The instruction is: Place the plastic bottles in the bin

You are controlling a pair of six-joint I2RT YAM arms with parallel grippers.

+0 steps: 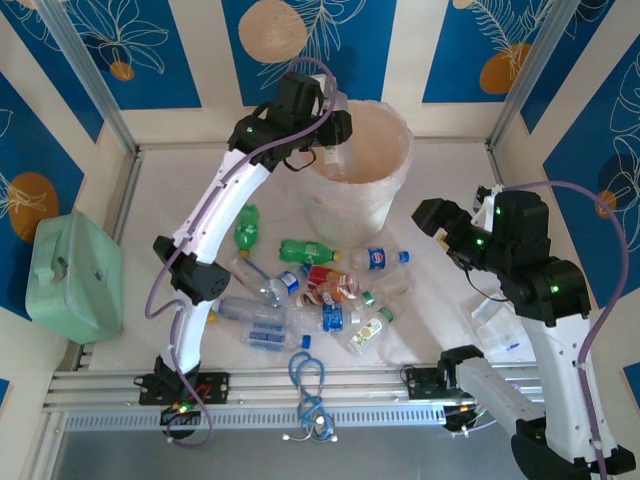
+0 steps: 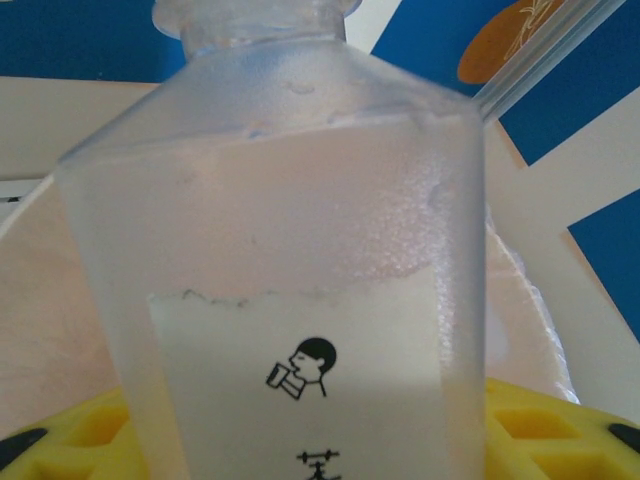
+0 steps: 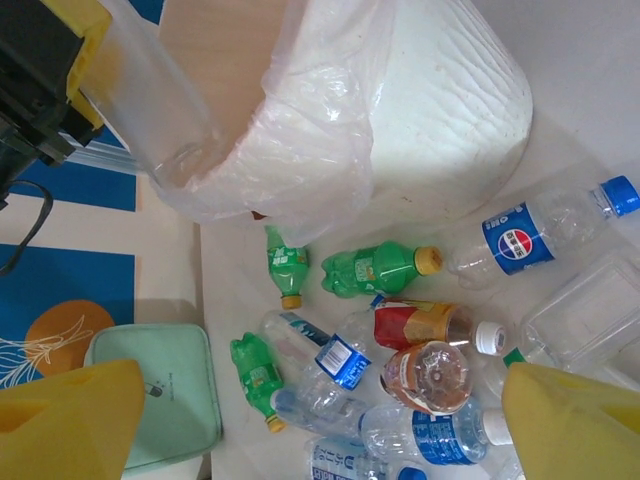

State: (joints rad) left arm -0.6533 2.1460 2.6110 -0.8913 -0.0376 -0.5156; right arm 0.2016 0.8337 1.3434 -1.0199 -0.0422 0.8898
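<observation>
Left gripper [image 1: 331,148] jaws are clamped on a frosted clear bottle [image 2: 270,250], held over the near rim of the lined bin [image 1: 392,190]. Right gripper [image 3: 320,410] jaws stand wide apart, empty, above the other bottles [image 1: 330,285] scattered on the table [image 1: 445,165] beside the bin.

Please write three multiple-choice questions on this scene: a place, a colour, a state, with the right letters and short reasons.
1. Where is the frosted bottle that the left gripper holds? A up at the rim of the bin; B flat on the table; C behind the bin.
2. What colour is the cap of the Pepsi bottle? A red; B blue; C yellow.
3. How is the right gripper? A open, empty; B shut, empty; C shut on a bottle.
Key: 1 A, the right wrist view shows it hanging at the rim; 2 B, the cap shows blue; 3 A, its yellow fingers stand wide apart.
</observation>
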